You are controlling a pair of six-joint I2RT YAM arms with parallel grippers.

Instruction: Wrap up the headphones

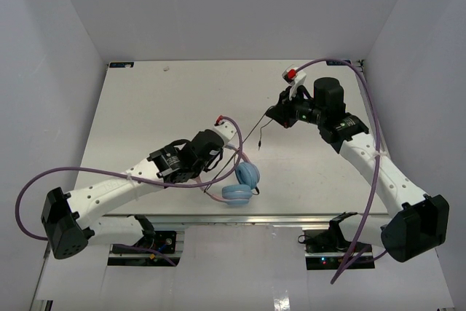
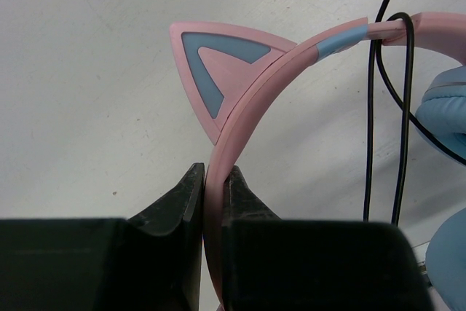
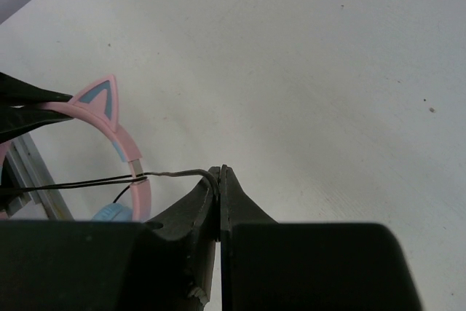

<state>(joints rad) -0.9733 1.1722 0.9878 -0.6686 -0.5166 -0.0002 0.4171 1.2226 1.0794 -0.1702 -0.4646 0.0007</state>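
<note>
The headphones [image 1: 246, 175] are held up over the table's front middle, their two light blue ear cups side by side. The pink headband [image 2: 291, 56] with its cat ear [image 2: 218, 63] rises from them. My left gripper [image 2: 215, 180] is shut on the headband just below the cat ear. The thin black cord [image 3: 167, 175] loops over the headband by the ear cup [image 2: 444, 107] and stretches to my right gripper [image 3: 220, 172], which is shut on it. In the top view the right gripper [image 1: 280, 116] is up and to the right of the headphones, with the cord [image 1: 255, 132] taut between them.
Thick purple cables [image 1: 371, 129] arc over both arms. A metal rail [image 1: 240, 220] runs along the table's near edge. White walls close in the table [image 1: 145, 107] at the back and both sides.
</note>
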